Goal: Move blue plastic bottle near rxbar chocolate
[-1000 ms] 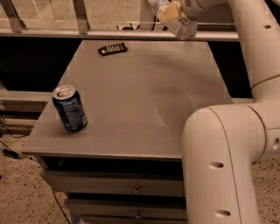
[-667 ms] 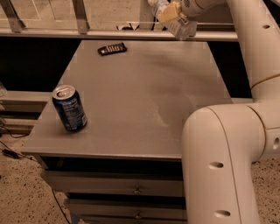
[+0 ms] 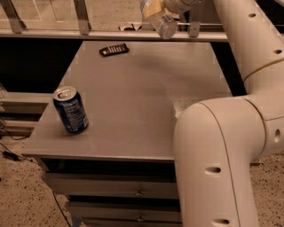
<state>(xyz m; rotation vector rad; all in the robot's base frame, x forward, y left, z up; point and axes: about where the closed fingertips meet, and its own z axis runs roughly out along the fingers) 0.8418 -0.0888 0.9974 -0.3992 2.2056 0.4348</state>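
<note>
blue plastic bottle (image 3: 161, 23) is in the air over the far edge of the table (image 3: 146, 97), tilted, label unreadable. gripper (image 3: 153, 8) is clamped on its upper end, mostly cut off by the frame top. rxbar chocolate (image 3: 114, 49) lies flat far-left, apart from the bottle. soda can (image 3: 71, 110) stands upright front-left.

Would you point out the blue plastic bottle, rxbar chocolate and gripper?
blue plastic bottle (image 3: 158, 20), camera view, mid-body
rxbar chocolate (image 3: 114, 49), camera view, wrapper centre
gripper (image 3: 169, 9), camera view, top edge, clasping bottle
</note>
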